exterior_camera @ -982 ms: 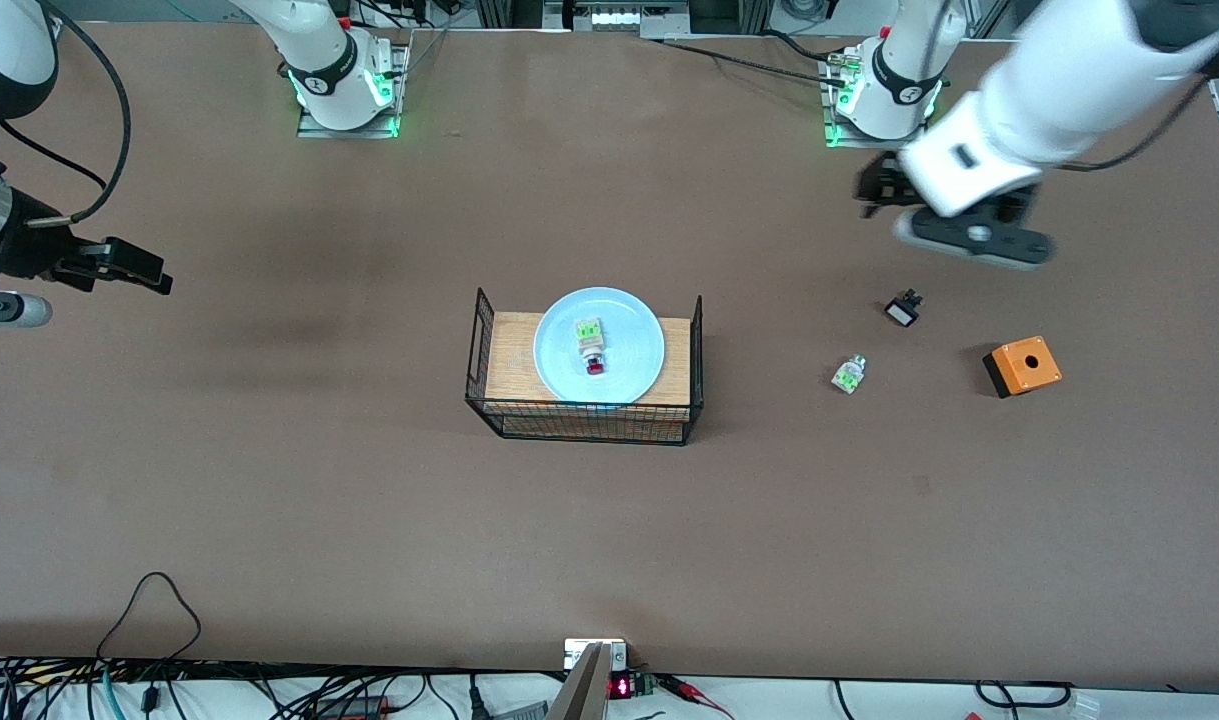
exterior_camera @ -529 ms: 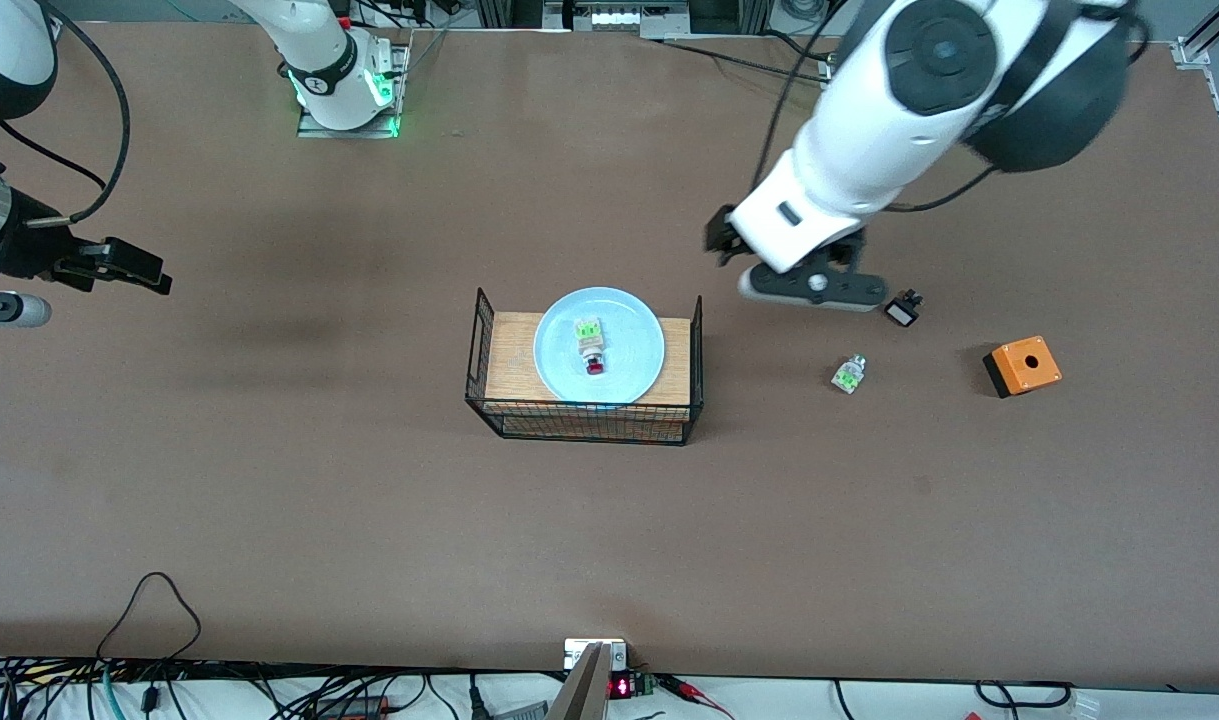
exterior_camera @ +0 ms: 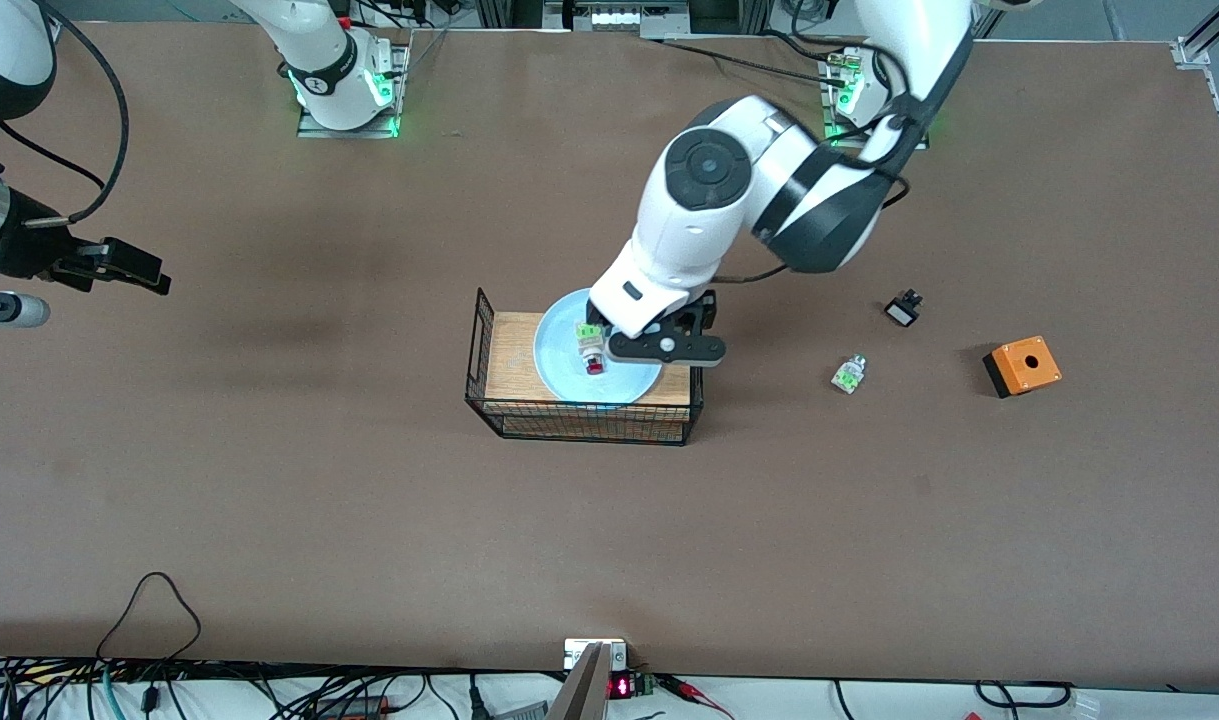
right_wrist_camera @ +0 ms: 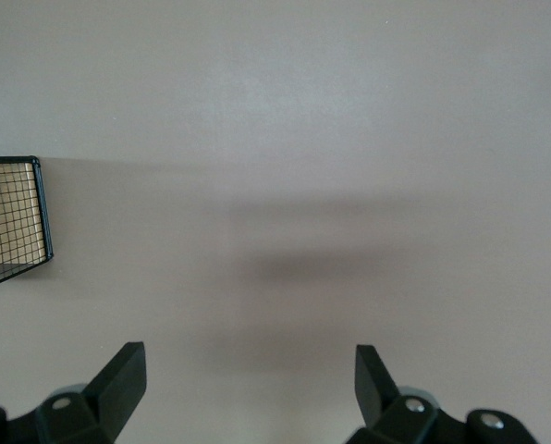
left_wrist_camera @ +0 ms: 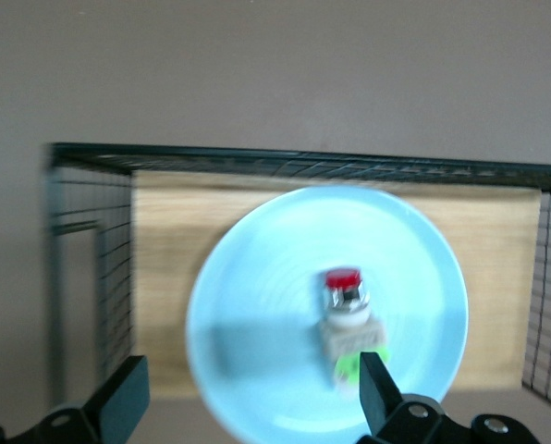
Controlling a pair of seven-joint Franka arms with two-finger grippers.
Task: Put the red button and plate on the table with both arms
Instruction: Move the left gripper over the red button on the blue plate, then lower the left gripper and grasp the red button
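The pale blue plate [exterior_camera: 561, 368] lies on the wooden top of a black wire rack in the middle of the brown table [exterior_camera: 269, 480]. The red button [exterior_camera: 592, 352] lies on the plate, its red cap toward the front camera. My left gripper [exterior_camera: 654, 330] hangs open over the plate, touching nothing. In the left wrist view the plate [left_wrist_camera: 257, 305] and the red button [left_wrist_camera: 348, 319] show between the open left gripper's [left_wrist_camera: 248, 393] fingers, the green end close to one finger [left_wrist_camera: 373, 384]. My right gripper [exterior_camera: 119, 265] waits open over bare table at the right arm's end; it also shows in the right wrist view [right_wrist_camera: 248, 384].
The wire rack [exterior_camera: 584, 420] has raised mesh walls at both ends; its corner shows in the right wrist view [right_wrist_camera: 12, 217]. Toward the left arm's end lie a white-green part [exterior_camera: 848, 374], a small black part [exterior_camera: 903, 308] and an orange box [exterior_camera: 1022, 366].
My left arm has swung from over the small parts at its end of the table to over the plate on the rack. The right arm has not moved.
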